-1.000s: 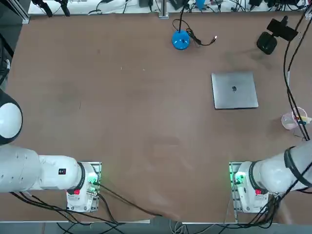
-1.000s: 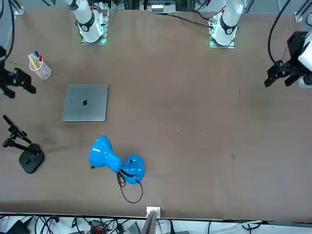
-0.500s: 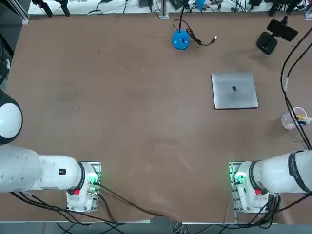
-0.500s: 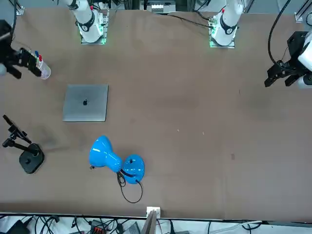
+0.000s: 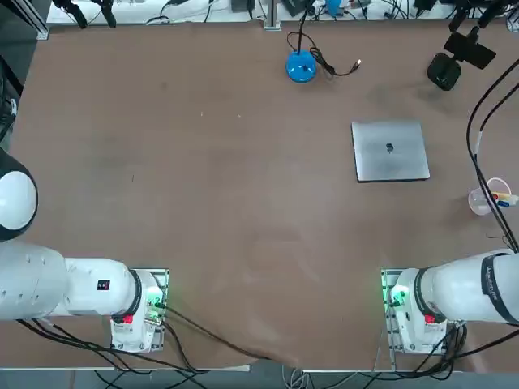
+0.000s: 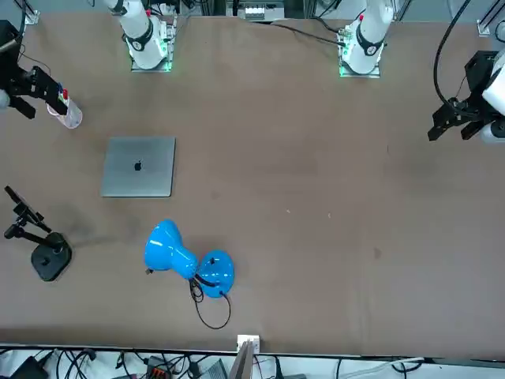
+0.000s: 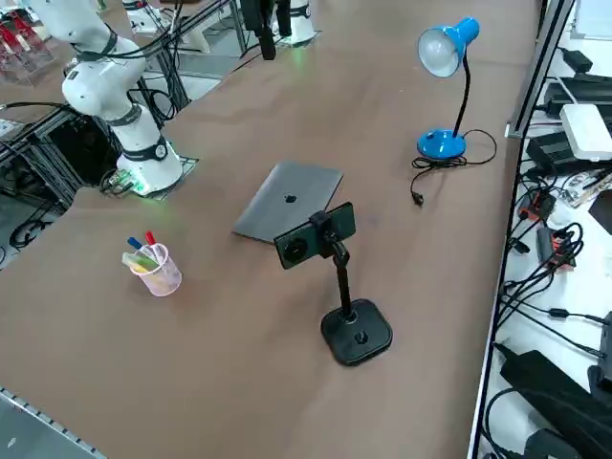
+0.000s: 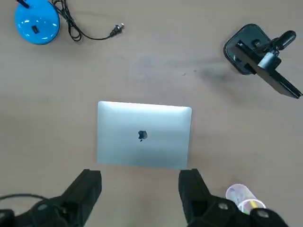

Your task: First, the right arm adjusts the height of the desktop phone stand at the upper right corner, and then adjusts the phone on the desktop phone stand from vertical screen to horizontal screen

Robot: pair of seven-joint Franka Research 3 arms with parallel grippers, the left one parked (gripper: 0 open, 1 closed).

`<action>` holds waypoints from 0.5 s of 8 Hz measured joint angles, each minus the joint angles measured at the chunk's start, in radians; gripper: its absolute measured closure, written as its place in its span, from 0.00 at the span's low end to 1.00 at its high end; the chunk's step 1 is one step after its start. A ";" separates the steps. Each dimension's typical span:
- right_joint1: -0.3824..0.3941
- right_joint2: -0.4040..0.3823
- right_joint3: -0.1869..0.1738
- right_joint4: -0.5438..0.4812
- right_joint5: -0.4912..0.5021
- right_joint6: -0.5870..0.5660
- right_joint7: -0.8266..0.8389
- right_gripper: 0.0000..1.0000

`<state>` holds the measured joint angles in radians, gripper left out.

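While your right gripper [image 8: 140, 172] gapes wide and empty, treat the phone [image 7: 295, 247] on its stand [image 7: 357, 335] at the table's far right as probably slick and breakable, pinching its edges lightly.

You have a closed silver laptop [image 5: 390, 151], a blue lamp [image 7: 442, 144] with its black cord [image 5: 324, 63], and a cup [image 7: 163, 273] holding pens [image 7: 142, 259].

White arm [image 5: 462, 290], seemingly black-banded, trails black cables [image 5: 495, 190].
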<state>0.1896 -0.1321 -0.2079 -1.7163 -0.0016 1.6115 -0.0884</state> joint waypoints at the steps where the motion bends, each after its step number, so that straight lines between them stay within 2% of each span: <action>1: 0.000 0.000 0.002 0.000 0.000 0.002 0.000 0.00; 4: 0.001 0.001 0.013 0.000 0.000 -0.008 0.036 0.00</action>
